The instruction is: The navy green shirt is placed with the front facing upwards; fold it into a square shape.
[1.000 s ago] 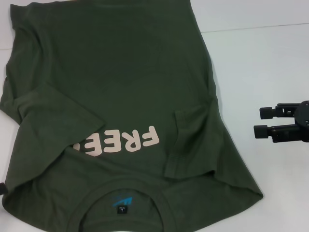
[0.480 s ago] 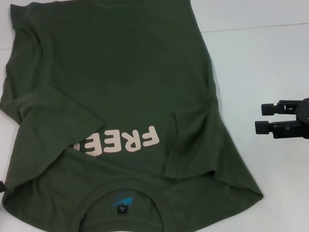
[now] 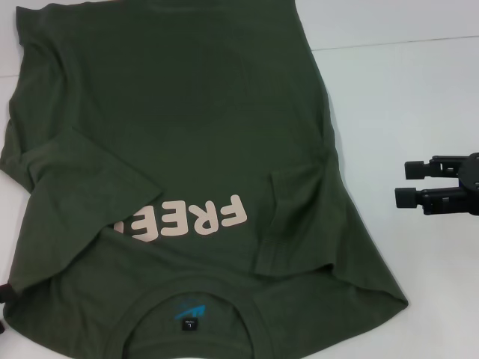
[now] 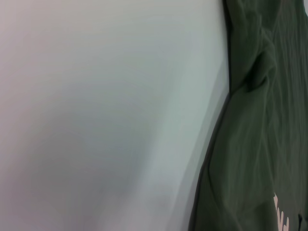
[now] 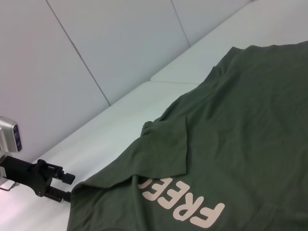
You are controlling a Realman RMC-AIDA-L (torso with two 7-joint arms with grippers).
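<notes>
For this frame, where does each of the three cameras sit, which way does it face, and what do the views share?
Head view: above, facing forward and down at the navy green shirt on the white table; right gripper open beside the shirt.
Left wrist view: close to the table, along a shirt edge; nothing of the robot's body shows.
Right wrist view: across the shirt toward the left gripper, open at the far edge.
Shared: head and right wrist views show the FREE lettering and one folded-in sleeve.

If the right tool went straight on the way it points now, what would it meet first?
Probably the navy green shirt: the right tool, open, points across bare table toward its folded-in sleeve; height is unclear.
</notes>
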